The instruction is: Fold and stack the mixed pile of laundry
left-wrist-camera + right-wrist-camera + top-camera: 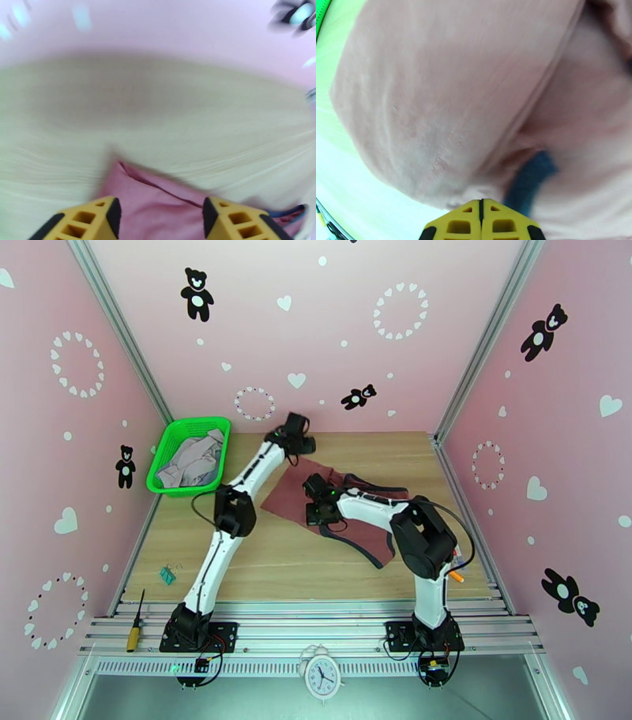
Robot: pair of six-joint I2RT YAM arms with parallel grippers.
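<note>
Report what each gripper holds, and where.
Right gripper seems shut on the brick-red tank top, at a fold by its dark trim. Left gripper is open, holding nothing.

View is motion-blurred. Left gripper sits at the bottom of the view, yellow fingers spread wide apart. Brick-red tank top lies on the wooden bench beneath them, one corner pointing away, a dark line running along its right side. Pink wall rises beyond the bench's far edge.

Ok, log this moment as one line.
tank top: spread on table | left fingers: open above its corner | right fingers: shut at fabric | basket: grey garments inside
</note>
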